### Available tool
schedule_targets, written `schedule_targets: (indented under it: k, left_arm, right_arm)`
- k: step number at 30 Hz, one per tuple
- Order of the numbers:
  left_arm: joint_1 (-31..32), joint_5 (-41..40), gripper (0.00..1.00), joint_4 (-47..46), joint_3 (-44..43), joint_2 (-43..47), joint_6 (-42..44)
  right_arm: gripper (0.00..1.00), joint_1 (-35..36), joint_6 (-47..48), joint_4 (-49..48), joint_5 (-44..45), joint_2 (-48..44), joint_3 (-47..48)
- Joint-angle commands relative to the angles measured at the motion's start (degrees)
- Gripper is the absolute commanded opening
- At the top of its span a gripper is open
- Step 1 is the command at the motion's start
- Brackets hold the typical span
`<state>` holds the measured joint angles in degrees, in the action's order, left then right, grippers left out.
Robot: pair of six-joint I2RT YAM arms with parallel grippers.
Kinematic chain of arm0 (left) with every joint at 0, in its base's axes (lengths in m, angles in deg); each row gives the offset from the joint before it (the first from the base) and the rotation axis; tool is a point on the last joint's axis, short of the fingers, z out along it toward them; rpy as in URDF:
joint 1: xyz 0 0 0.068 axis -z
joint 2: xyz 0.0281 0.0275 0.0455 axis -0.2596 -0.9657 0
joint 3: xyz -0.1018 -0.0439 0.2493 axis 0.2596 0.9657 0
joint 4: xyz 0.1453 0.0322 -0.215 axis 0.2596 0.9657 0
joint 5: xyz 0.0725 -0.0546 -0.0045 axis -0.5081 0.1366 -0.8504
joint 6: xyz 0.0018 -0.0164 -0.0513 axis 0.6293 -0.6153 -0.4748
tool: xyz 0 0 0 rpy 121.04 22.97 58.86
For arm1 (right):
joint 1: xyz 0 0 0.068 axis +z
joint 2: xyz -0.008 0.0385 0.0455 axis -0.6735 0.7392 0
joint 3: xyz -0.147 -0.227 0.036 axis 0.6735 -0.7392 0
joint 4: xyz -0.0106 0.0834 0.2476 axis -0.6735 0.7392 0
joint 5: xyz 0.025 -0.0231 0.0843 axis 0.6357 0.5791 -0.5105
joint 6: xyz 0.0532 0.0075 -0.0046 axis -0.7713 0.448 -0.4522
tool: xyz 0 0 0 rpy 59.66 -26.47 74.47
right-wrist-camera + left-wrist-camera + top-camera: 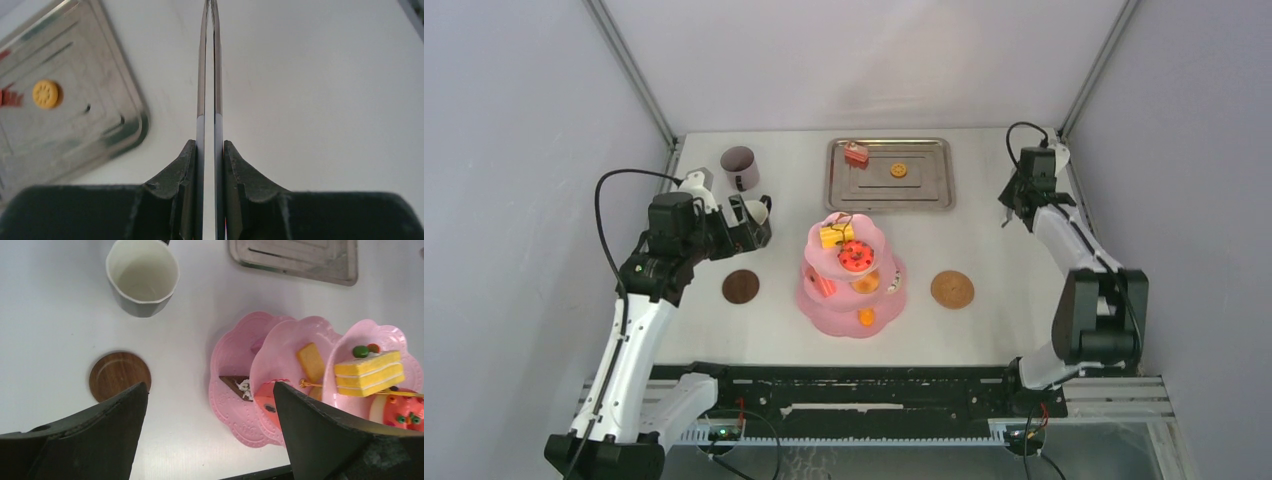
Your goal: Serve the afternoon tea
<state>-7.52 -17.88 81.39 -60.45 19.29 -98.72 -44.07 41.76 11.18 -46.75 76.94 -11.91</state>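
My left gripper (210, 387) hangs spread wide, gripping nothing, near the black mug (137, 309), white inside, and the pink stand (227, 355). The stand's top tier carries a yellow layer cake (369, 372), and its bottom tier a chocolate wedge (237, 386). My right gripper (210, 150) is clamped on metal tongs (201, 100) beside the steel tray (120, 135), which holds a yellow biscuit (46, 94).

Bare table (200, 325) between black mug (142, 280) and pink stand (222, 365), brown coaster (120, 376) alongside.
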Motion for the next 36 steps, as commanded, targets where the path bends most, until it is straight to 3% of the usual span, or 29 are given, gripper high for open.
schedule_targets:
  k: [1, 9, 13, 17, 20, 23, 24, 25, 31, 36]
  left_arm:
    - [-0.4, -3.5, 1.00, 2.0, 0.9, 1.2, -1.2]
    - [-4.2, 0.4, 1.00, 2.4, 3.0, 0.6, -2.9]
    - [-4.4, 5.4, 1.00, -2.1, 4.9, 3.1, -4.0]
    - [-4.6, 1.6, 1.00, -1.3, 4.2, 3.0, -4.2]
    - [-4.6, 3.2, 1.00, -1.7, 3.0, 2.9, -4.0]
    - [-4.7, 3.9, 1.00, -3.1, 1.5, 2.4, -5.0]
    - [-4.7, 2.8, 1.00, -3.3, 0.8, 2.0, -5.2]
    - [-4.7, 1.2, 1.00, -3.4, -0.1, 1.4, -5.1]
    - [-4.7, -5.5, 1.00, 0.4, -14.2, -11.9, -2.1]
    - [-6.3, -13.4, 0.93, -8.9, -18.3, -22.6, -1.3]
  right_arm:
    - [0.17, -2.2, 3.2, -9.7, 0.4, 7.5, 9.0]
    - [0.20, -2.8, 4.1, -8.3, 1.3, 22.6, 22.1]
    - [0.30, -2.7, 4.7, -3.1, 3.1, 31.5, 30.2]
    - [0.46, -2.6, 4.0, -1.4, 2.0, 35.8, 32.9]
    - [0.68, -2.7, 3.0, 1.0, 1.5, 35.6, 35.7]
    - [0.75, -2.6, 2.4, 2.3, -0.3, 32.8, 36.7]
    - [0.87, -2.5, 2.3, 2.5, -1.0, 31.4, 36.7]
    - [0.90, -2.3, 2.1, 2.9, -1.5, 29.9, 36.6]
    - [0.93, 0.3, 2.0, 7.6, -4.3, 20.9, 36.1]
    - [0.93, 3.9, -2.8, 6.2, -11.0, 11.9, 26.7]
